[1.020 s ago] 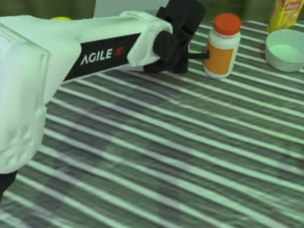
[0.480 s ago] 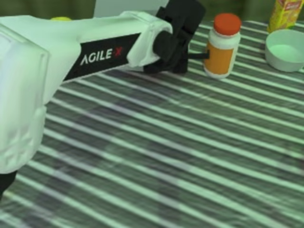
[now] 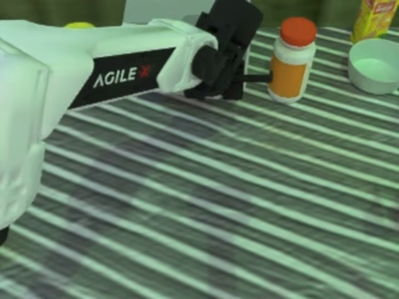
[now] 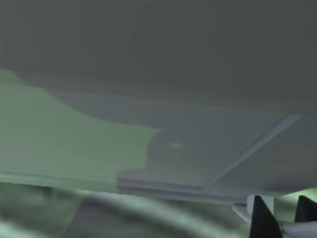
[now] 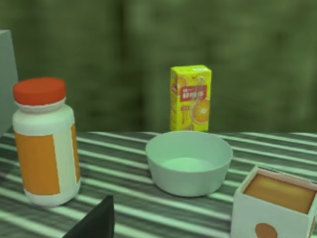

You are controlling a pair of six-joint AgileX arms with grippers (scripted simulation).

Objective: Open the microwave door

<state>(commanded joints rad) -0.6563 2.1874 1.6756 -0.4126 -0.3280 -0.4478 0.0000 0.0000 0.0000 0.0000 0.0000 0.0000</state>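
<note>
Striped tablecloth [image 3: 249,205], far edge: AgileX left gripper [image 3: 232,47], jaw state can't tell, at microwave door [image 4: 208,148], w/ orange-capped bottle [image 3: 292,59] just beside, elbow-swing could topple it.

A: What's hidden in the top view?

B: The microwave [image 3: 163,9] is mostly covered by the left arm [image 3: 93,75] and cut off by the top edge. Left gripper [image 3: 227,59] fingers are only partly visible. Right gripper isn't in view.

A: Left wrist view?

B: Too close. The microwave door [image 4: 163,64] fills it, edges cropped.

A: Right wrist view?

B: The open box [image 5: 275,206] is cut at the corner, and the yellow carton [image 3: 374,18] is cropped in the top view.
</note>
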